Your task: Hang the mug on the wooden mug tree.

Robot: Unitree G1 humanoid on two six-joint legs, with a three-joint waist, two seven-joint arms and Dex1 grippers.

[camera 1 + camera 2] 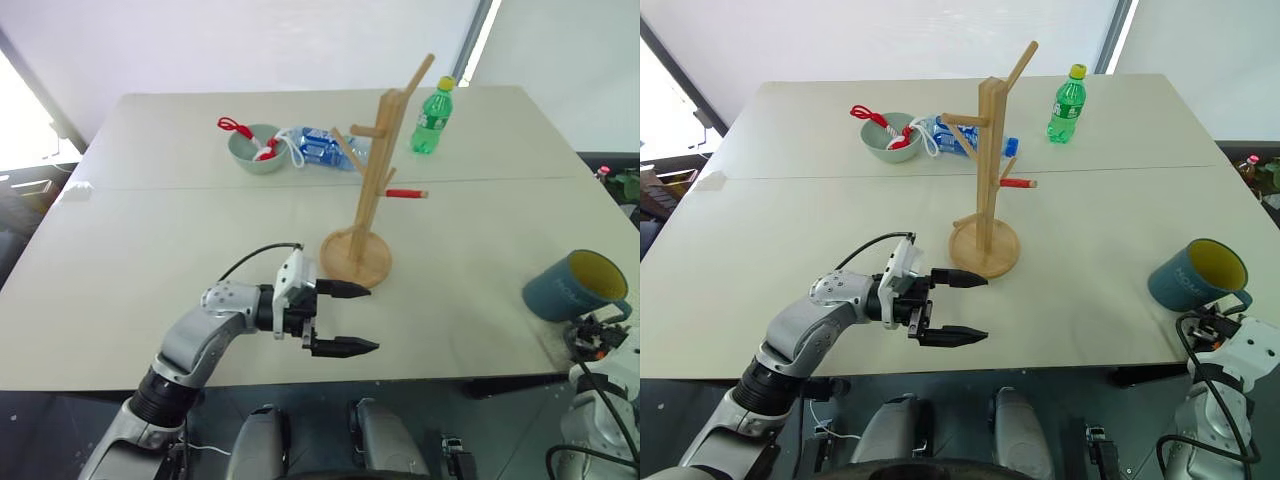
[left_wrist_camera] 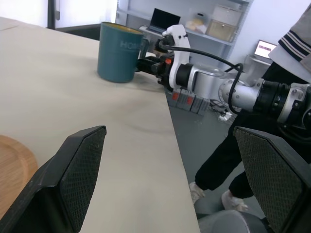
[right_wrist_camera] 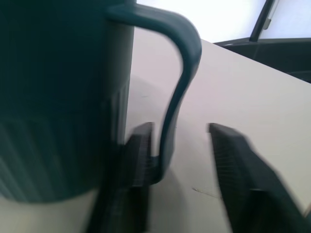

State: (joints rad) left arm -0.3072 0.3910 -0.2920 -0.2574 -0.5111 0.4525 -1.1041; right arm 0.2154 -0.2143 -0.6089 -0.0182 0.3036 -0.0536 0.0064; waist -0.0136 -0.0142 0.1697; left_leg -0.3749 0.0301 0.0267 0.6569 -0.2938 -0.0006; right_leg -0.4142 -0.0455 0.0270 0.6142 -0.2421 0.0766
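The blue-grey mug [image 1: 573,286] with its yellow inside stands upright near the table's front right corner. My right gripper [image 3: 180,130] is level behind it, one finger on each side of the loop handle [image 3: 183,68], closing on it. The wooden mug tree [image 1: 376,170] stands mid-table on its round base [image 1: 355,260], with a red-tipped peg [image 1: 406,193] pointing right. In front of that base hovers my left gripper [image 1: 373,318], pointing right towards the mug, open and holding nothing. The left wrist view shows the mug [image 2: 116,53] with the right gripper [image 2: 148,63] at its handle.
A pale green bowl [image 1: 255,148] holding something red and white, a lying clear bottle with a blue label [image 1: 320,148] and a green bottle [image 1: 433,118] sit at the back. The table's front edge [image 1: 440,378] is close to both grippers. A person's dark-trousered legs [image 2: 223,160] stand beside the table's right side.
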